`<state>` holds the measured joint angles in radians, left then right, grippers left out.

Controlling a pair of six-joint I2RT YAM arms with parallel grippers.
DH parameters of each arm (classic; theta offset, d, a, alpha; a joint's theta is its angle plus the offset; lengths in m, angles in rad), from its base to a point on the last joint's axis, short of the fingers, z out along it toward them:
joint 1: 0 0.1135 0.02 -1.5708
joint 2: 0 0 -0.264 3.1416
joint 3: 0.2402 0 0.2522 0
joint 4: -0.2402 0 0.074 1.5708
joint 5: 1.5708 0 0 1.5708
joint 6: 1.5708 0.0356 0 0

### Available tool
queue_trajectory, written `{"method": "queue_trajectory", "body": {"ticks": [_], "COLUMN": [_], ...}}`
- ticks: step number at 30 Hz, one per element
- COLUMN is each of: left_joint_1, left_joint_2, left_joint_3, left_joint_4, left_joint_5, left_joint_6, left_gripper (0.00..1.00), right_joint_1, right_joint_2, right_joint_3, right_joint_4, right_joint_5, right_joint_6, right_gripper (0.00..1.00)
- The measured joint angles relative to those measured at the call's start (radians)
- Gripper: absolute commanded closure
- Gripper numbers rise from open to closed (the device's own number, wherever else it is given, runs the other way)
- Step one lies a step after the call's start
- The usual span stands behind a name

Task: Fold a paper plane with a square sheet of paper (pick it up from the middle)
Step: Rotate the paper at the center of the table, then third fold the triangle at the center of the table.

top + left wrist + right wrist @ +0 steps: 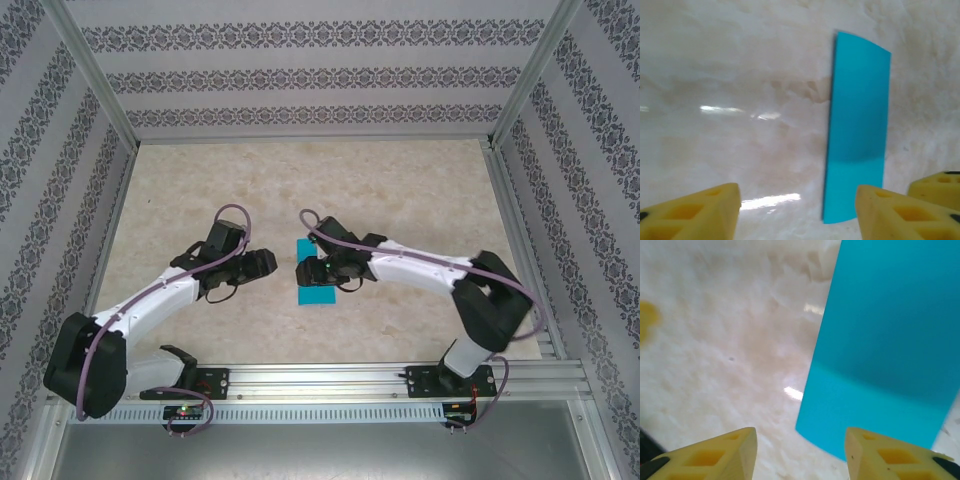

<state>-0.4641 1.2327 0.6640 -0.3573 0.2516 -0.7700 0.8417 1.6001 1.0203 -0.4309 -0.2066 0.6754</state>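
Between the two arms, the square sheet of paper (857, 125) lies flat on the counter (400, 190). It shows as a narrow strip, probably already folded in half, with its length running away from the arm bases. The right fingers (335, 270) hang over it, spread and pinching nothing, with one corner of the strip lying beneath them. They have just let go of the paper and are moving off. Just left of the strip, the left fingers (264, 263) are likewise spread over bare counter, holding nothing, moving in toward the paper. The strip's far end lies free, untouched.
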Motion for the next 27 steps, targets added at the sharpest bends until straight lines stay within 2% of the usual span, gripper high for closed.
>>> {"method": "queue_trajectory", "body": {"ticks": [4,9,18,27], "left_joint_1": [-0.086,-0.165,-0.182,-0.186], "left_joint_2": [0.116,0.280,0.473,0.546], "left_joint_3": [0.031,0.123,0.235,0.262], "left_joint_4": [0.082,0.154,0.182,0.154], "left_joint_5": [0.047,0.078,0.069,0.023], "left_joint_6": [-0.020,-0.035,-0.048,-0.047], "left_gripper": [0.65,0.75,0.82,0.85], "right_joint_1": [-0.055,-0.124,-0.124,-0.124], "right_joint_2": [-0.129,-0.147,-0.122,-0.072], "right_joint_3": [-0.106,-0.216,-0.242,-0.244], "right_joint_4": [0.043,0.056,0.109,0.131], "right_joint_5": [0.035,0.040,0.003,-0.035], "right_joint_6": [0.086,0.143,0.177,0.193], "right_gripper": [0.46,0.46,0.48,0.49]}}
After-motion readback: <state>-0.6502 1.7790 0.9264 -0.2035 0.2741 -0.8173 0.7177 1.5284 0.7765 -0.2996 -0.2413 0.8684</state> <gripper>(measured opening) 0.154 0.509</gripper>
